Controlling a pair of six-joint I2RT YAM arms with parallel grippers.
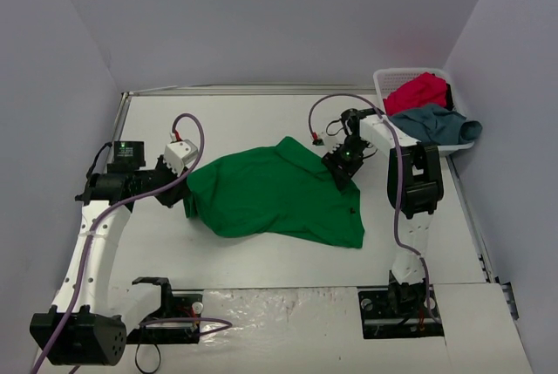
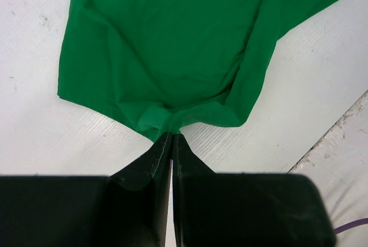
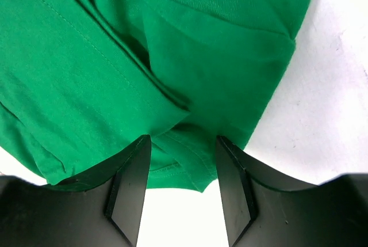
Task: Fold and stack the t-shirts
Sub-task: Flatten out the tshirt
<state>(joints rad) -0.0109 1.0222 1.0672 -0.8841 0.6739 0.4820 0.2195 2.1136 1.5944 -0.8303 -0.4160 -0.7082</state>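
Note:
The bright green t-shirt point(image 1: 275, 195) lies spread and rumpled on the white table, mid-view. My left gripper point(image 1: 186, 198) is shut on the shirt's left edge; in the left wrist view the pinched cloth point(image 2: 172, 121) bunches at the closed fingertips. My right gripper point(image 1: 342, 173) is open over the shirt's right upper edge; in the right wrist view its two fingers point(image 3: 129, 183) straddle a folded green hem point(image 3: 178, 160). The crimson red t-shirt point(image 1: 417, 92) and the grey-blue t-shirt point(image 1: 432, 123) lie heaped in the basket at the back right.
The white lattice basket point(image 1: 385, 78) stands in the far right corner against the wall. Grey walls close the table on three sides. A purple cable point(image 1: 196, 130) loops over each arm. The arm bases sit at the near edge.

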